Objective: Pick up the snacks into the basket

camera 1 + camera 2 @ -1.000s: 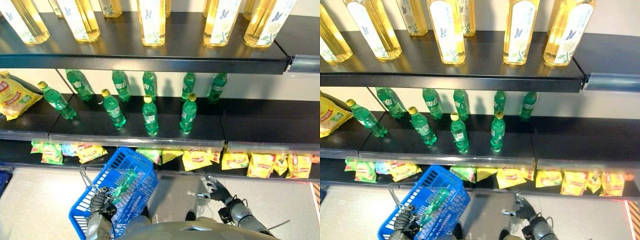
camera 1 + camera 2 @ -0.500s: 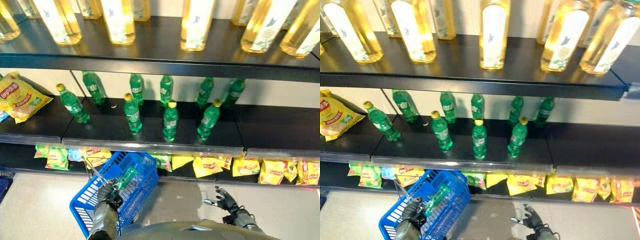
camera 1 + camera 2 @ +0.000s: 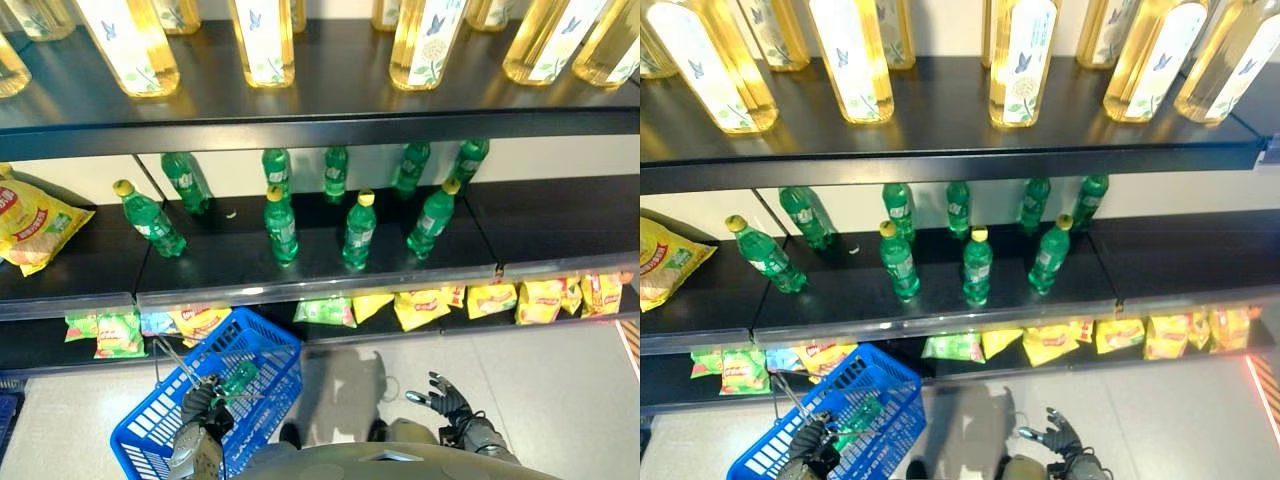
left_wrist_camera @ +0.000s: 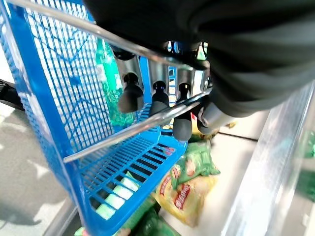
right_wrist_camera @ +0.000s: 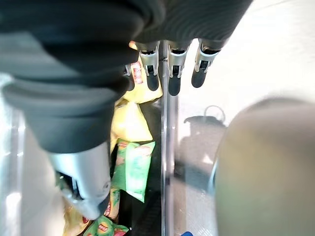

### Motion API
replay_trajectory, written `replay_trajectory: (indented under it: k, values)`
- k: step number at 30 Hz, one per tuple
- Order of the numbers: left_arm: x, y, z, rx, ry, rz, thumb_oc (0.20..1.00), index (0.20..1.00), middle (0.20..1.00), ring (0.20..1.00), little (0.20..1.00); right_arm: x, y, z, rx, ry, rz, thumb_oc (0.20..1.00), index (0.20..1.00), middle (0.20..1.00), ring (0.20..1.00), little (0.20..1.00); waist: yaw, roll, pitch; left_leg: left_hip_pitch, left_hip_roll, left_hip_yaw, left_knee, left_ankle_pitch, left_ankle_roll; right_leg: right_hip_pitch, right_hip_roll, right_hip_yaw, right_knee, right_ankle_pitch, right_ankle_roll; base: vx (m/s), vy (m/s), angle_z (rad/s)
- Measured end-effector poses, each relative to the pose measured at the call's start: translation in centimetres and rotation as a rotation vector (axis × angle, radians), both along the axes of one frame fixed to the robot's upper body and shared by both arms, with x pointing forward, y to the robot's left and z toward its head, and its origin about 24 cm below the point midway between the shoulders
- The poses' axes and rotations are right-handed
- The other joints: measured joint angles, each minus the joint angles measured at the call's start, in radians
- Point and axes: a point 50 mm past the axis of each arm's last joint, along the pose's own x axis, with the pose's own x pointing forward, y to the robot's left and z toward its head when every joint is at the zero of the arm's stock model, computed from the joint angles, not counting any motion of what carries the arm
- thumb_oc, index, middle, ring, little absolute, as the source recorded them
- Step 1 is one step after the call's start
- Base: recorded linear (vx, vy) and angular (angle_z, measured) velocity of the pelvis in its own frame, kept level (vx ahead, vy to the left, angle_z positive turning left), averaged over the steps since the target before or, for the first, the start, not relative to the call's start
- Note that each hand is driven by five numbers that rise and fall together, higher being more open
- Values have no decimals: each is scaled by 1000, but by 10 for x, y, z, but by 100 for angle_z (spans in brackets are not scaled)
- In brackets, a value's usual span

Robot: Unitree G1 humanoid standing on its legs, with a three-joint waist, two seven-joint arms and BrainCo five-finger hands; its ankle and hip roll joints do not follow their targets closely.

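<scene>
Left eye view, lower left: your left hand grips the basket handles. Right hand, lower right, is spread empty; next, reach the yellow snack bags.

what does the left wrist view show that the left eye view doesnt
Left wrist view alone: the left robot hand from close up, its fingers curled round the metal handle of the blue basket.

Left eye view: the right robot hand with open fingers, the shelf of green bottles and the yellow bottles above.

Both: the basket, a green bottle inside it, and snack bags on the lowest shelf.
</scene>
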Motion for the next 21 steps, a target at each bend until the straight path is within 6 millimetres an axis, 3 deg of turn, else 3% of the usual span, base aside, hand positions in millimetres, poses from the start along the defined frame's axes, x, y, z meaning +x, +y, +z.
replay_trajectory:
  k: [2, 4, 5, 8, 9, 11, 14, 16, 17, 18, 19, 20, 21]
  values:
    - [-1, -3, -1, -15, -3, 7, 200, 200, 200, 200, 200, -2, -4, 0, -6, 7, 2, 1000, 1000, 1000, 1000, 1000, 15, 7, 10, -10, 3, -1, 49, -13, -13, 11, -2, 1, -20, -1, -2, 7, 58, 2]
    - [1, -2, 0, -28, -14, 27, 200, 200, 200, 200, 200, 2, -3, 0, 0, 6, 12, 1000, 1000, 1000, 1000, 1000, 22, -21, 22, -77, -10, -6, 185, -24, -29, 14, -27, 18, -34, 3, -5, 25, 113, -21]
    - [-1, -4, -2, -39, -10, 39, 200, 200, 200, 200, 200, 7, -3, 1, -3, -3, 23, 1000, 1000, 1000, 1000, 1000, 30, -35, 27, -117, -9, 6, 262, -32, -37, 22, -44, 33, -42, 13, -23, 113, 213, -31]
    - [5, -1, 1, -28, -30, 38, 200, 200, 200, 200, 200, 7, -8, 2, -17, -2, 18, 1000, 1000, 1000, 1000, 1000, 34, -26, 10, -118, 86, 2, 206, -44, -57, 33, -37, 34, -56, 13, -30, 120, 228, -19]
    - [10, -2, 2, -28, -39, 28, 200, 200, 200, 200, 200, 5, -12, 3, -32, 0, 9, 1000, 1000, 1000, 1000, 1000, 32, -20, -3, -126, 154, -4, 180, -40, -64, 27, -41, 44, -44, 2, -13, 145, 343, -16]
    - [15, -7, 3, -33, -52, 18, 200, 200, 200, 200, 200, 4, -15, 3, -47, -1, -2, 1000, 1000, 1000, 1000, 1000, 10, 1, -16, -121, 241, -14, 130, 4, -103, 17, -37, 43, -23, -4, 4, 174, 465, -6]
    - [18, -16, 2, -50, -56, 8, 200, 200, 200, 200, 200, -7, -21, 1, -61, 28, -29, 1000, 1000, 1000, 1000, 1000, 11, 20, -26, -102, 291, -42, 60, 28, -105, 14, -48, 56, -10, -10, 48, 124, 430, -7]
    - [18, -29, 0, -84, -53, 6, 200, 200, 200, 200, 200, -19, -33, 2, -90, 52, -54, 1000, 1000, 1000, 1000, 1000, 9, 58, -37, -95, 282, -49, 60, 63, -60, 15, -68, 51, 11, -17, 102, 130, 546, 6]
    - [16, -32, -1, -89, -46, -3, 200, 200, 200, 200, 200, -26, -34, 0, -90, 74, -87, 1000, 1000, 1000, 1000, 1000, 11, 48, -35, -74, 245, -30, 48, 39, -191, 18, -114, 53, 21, -9, 146, 74, 512, -8]
    - [13, -28, -1, -73, -35, -21, 200, 200, 200, 200, 200, -28, -28, -3, -73, 85, -113, 1000, 1000, 1000, 1000, 1000, 14, -11, -43, -52, 166, 3, 21, 38, -150, 12, -200, 58, 28, -1, 178, 25, 329, -16]
    - [12, -24, -1, -63, -32, -27, 200, 200, 200, 200, 200, -29, -23, -4, -63, 88, -114, 1000, 1000, 1000, 1000, 1000, 13, -35, -41, -45, 126, 13, 14, 36, -137, -2, -224, 58, 33, 15, 186, 3, 446, -34]
    - [8, -20, -2, -55, -17, -28, 200, 200, 200, 200, 200, -23, -13, -6, -37, 75, -110, 1000, 1000, 1000, 1000, 1000, 16, -57, -42, -39, 86, 33, 1, 33, -108, -9, -278, 65, 27, 41, 175, 19, 562, -47]
    - [5, -12, -1, -37, -5, -19, 200, 200, 200, 200, 200, -14, -2, -6, -6, 51, -121, 1000, 1000, 1000, 1000, 1000, 24, -74, -36, -29, 54, 65, 10, 17, -81, -25, -307, 31, 35, 100, 157, 20, 562, -52]
